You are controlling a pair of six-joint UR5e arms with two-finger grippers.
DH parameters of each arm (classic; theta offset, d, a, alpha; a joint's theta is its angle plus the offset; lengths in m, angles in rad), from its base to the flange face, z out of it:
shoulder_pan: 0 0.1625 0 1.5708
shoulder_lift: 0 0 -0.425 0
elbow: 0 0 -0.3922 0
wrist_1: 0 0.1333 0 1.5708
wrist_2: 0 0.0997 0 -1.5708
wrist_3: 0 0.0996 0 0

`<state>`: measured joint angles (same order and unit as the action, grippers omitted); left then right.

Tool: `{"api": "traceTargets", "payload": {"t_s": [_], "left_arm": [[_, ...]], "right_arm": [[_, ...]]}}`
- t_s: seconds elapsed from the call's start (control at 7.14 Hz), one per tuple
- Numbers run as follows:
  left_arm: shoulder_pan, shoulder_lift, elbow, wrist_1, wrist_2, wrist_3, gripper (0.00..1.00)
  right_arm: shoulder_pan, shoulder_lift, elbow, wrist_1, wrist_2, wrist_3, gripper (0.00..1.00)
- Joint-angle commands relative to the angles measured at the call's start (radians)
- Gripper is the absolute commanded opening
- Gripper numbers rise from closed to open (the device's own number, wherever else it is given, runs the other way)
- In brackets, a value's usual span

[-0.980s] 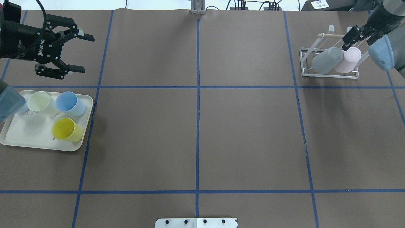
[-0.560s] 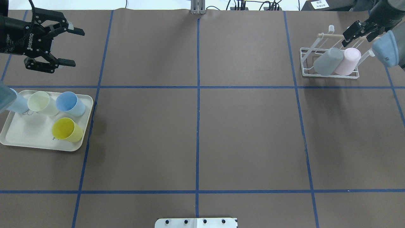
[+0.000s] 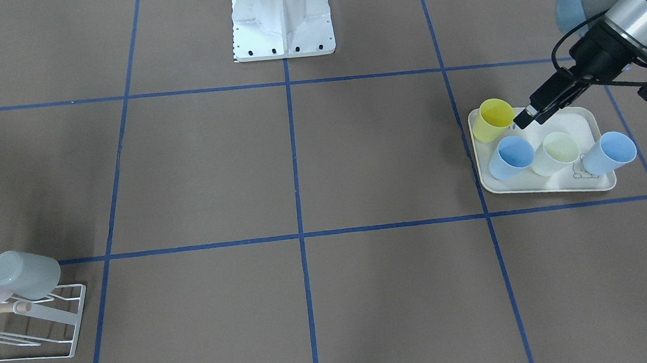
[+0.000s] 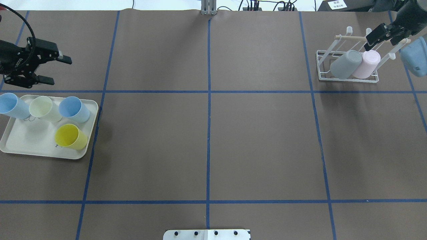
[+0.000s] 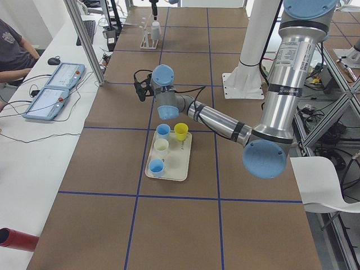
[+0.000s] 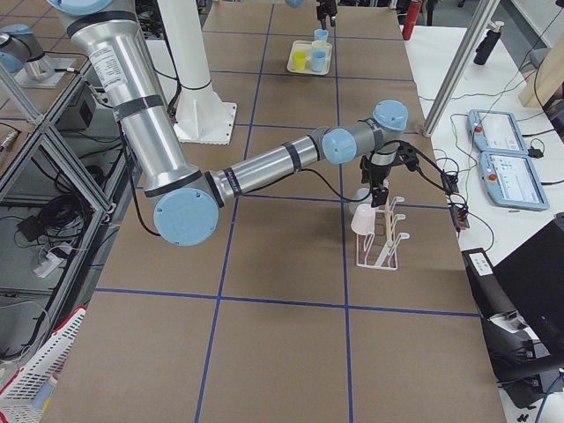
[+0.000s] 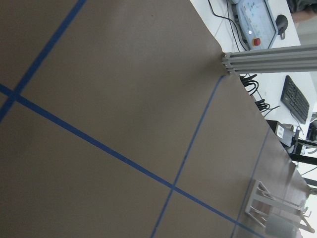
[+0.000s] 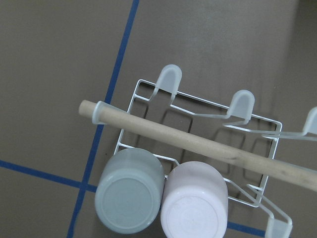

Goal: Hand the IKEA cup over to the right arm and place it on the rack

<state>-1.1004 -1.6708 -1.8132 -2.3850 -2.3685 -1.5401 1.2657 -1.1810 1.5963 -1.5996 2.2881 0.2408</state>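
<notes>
Two cups lie tipped on the low white wire rack (image 4: 347,79), a grey cup (image 4: 345,63) and a pink cup (image 4: 367,63), under its wooden rod (image 8: 198,144). My right gripper (image 4: 383,35) hovers just above and behind the pink cup, open and empty. The right wrist view looks straight down on the grey cup (image 8: 130,197) and the pink cup (image 8: 194,204). Several more cups stand on the cream tray (image 4: 33,146): light blue (image 4: 10,105), pale green (image 4: 42,108), blue (image 4: 73,109) and yellow (image 4: 70,136). My left gripper (image 4: 59,70) hangs open and empty just beyond the tray.
Blue tape lines divide the brown table into squares. The robot's white base plate (image 3: 282,17) sits at the near middle edge. Cables and an aluminium post (image 4: 208,8) lie along the far edge. A person sits at a side desk (image 5: 17,50) with control tablets.
My left gripper has swung left and lower toward the tray's far side, uncovering the light blue cup. My right gripper has drawn up and back from the pink cup.
</notes>
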Motion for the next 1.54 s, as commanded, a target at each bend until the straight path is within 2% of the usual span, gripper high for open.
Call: {"api": "traceTargets", "payload": {"t_s": [0.0, 0.28, 0.42, 0.7, 1.12, 1.4], "left_arm": [[0.032, 0.138, -0.13, 0.21, 0.017, 0.243, 1.0], [0.249, 0.154, -0.263, 0.488, 0.22, 0.282, 1.0], [0.249, 0.176, -0.287, 0.53, 0.23, 0.354, 1.0], [0.263, 0.218, -0.253, 0.529, 0.308, 0.371, 1.0], [0.267, 0.18, -0.196, 0.524, 0.304, 0.362, 1.0], [0.269, 0.177, -0.172, 0.521, 0.304, 0.362, 0.94]], "right_arm": [[-0.002, 0.006, 0.004, 0.0, 0.001, 0.008, 0.99], [-0.005, 0.0, 0.031, 0.003, 0.002, 0.026, 0.99], [-0.005, -0.002, 0.03, 0.004, -0.001, 0.026, 0.99], [-0.008, -0.003, 0.031, 0.003, 0.001, 0.028, 0.99], [-0.011, -0.006, 0.031, 0.003, -0.001, 0.028, 0.99], [-0.012, -0.006, 0.031, 0.003, 0.001, 0.028, 0.99]]}}
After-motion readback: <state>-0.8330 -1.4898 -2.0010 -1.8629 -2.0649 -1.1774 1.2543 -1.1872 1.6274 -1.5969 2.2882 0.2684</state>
